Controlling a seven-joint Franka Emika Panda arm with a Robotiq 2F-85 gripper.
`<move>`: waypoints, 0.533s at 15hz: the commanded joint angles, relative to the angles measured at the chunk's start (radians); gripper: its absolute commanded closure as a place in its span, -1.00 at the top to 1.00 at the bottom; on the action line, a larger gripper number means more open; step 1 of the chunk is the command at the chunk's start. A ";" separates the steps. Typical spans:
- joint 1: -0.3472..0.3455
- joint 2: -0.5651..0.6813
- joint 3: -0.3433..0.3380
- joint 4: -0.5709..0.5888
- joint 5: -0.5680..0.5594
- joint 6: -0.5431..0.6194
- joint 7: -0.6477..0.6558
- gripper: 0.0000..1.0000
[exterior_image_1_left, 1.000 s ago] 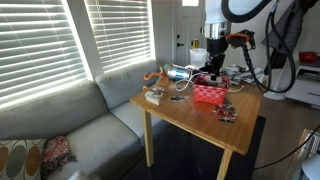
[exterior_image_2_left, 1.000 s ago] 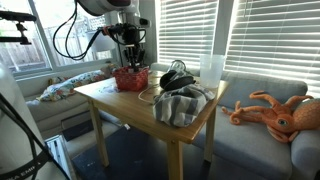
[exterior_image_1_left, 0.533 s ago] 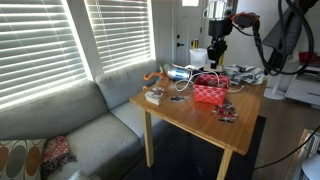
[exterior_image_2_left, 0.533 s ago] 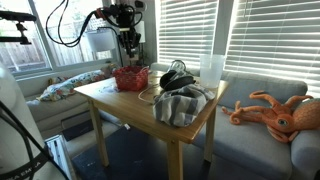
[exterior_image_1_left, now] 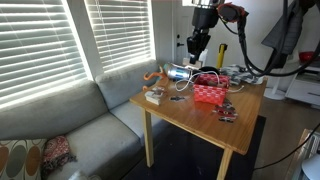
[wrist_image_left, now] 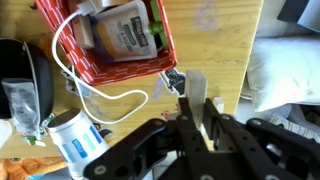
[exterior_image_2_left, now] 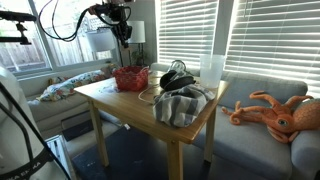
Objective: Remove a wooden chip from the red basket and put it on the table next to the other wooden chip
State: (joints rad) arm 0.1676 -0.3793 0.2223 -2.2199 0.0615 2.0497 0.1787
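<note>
The red basket (exterior_image_1_left: 209, 92) stands on the wooden table (exterior_image_1_left: 185, 112) and shows in both exterior views (exterior_image_2_left: 130, 78). In the wrist view its mesh wall (wrist_image_left: 166, 52) encloses a green-labelled packet and a white cable. My gripper (exterior_image_1_left: 196, 48) hangs high above the table, off the basket's side, and also shows in an exterior view (exterior_image_2_left: 122, 35). In the wrist view the gripper (wrist_image_left: 193, 108) is shut on a pale flat wooden chip (wrist_image_left: 194, 88). A small pale piece (wrist_image_left: 215, 103) lies on the tabletop just beside the fingers; it may be the other wooden chip.
A grey cloth (exterior_image_2_left: 182, 104), a black bowl-like container and a white cup (exterior_image_2_left: 211, 70) sit on the table. A small pale block (exterior_image_1_left: 154, 96) lies near one edge. A grey sofa (exterior_image_1_left: 70, 125) and an orange octopus toy (exterior_image_2_left: 270, 110) flank the table.
My gripper has risen from the red basket to well above the table and shifted sideways away from the basket, with the chip in its fingers.
</note>
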 commanded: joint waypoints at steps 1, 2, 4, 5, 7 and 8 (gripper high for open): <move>0.004 0.006 0.006 0.004 -0.001 0.006 0.008 -0.66; 0.005 0.010 0.009 0.005 -0.002 0.010 0.011 -0.66; 0.005 0.010 0.007 0.005 -0.002 0.012 0.011 -0.66; 0.005 0.010 0.007 0.005 -0.002 0.012 0.011 -0.66; 0.005 0.010 0.007 0.006 -0.002 0.012 0.011 -0.66; 0.005 0.010 0.007 0.006 -0.002 0.012 0.011 -0.66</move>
State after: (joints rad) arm 0.1699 -0.3699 0.2314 -2.2162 0.0611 2.0639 0.1886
